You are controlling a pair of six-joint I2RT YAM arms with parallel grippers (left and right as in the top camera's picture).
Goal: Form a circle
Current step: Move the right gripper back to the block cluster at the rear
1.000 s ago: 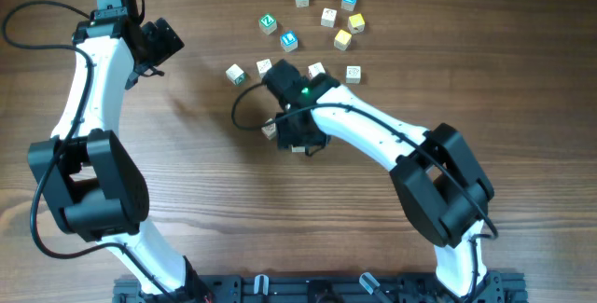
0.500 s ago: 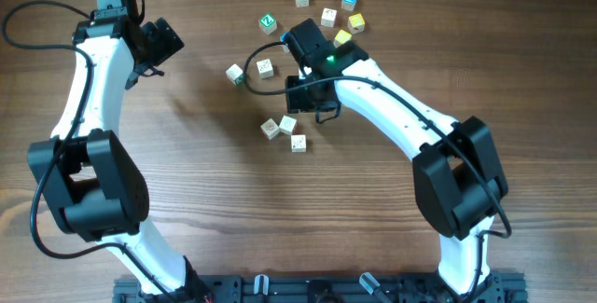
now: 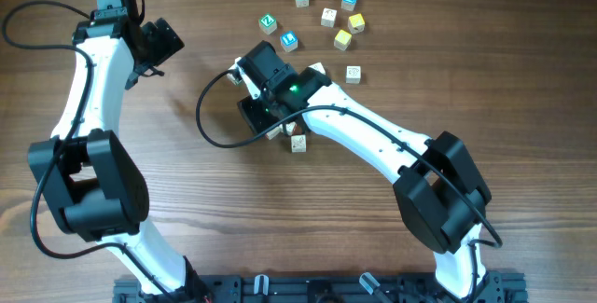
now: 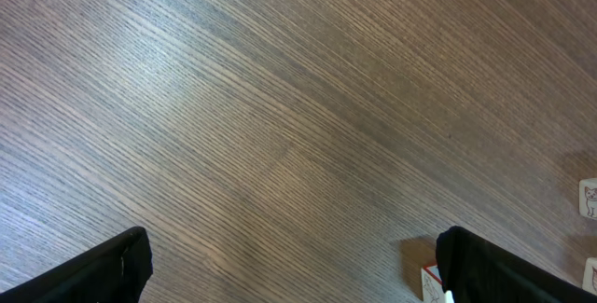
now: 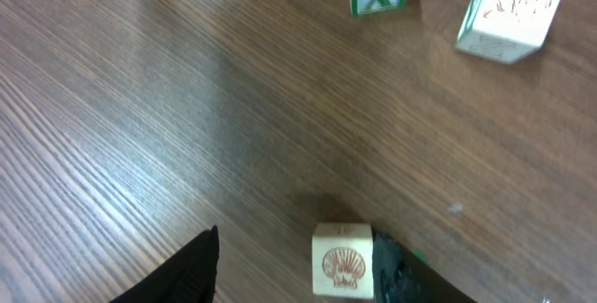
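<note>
Seemingly mid-gather: the right end effector (image 5: 294,268), half-spread, hovers well above a cream wooden shell-printed cube (image 5: 341,264); next, descend and close squarely on it. The left end effector (image 4: 291,261) gapes wide.

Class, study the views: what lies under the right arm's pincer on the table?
The wrist view shows a small cream wooden cube with a shell drawing well below the open fingers of the right pincer. From overhead the pincer hides it.
</note>
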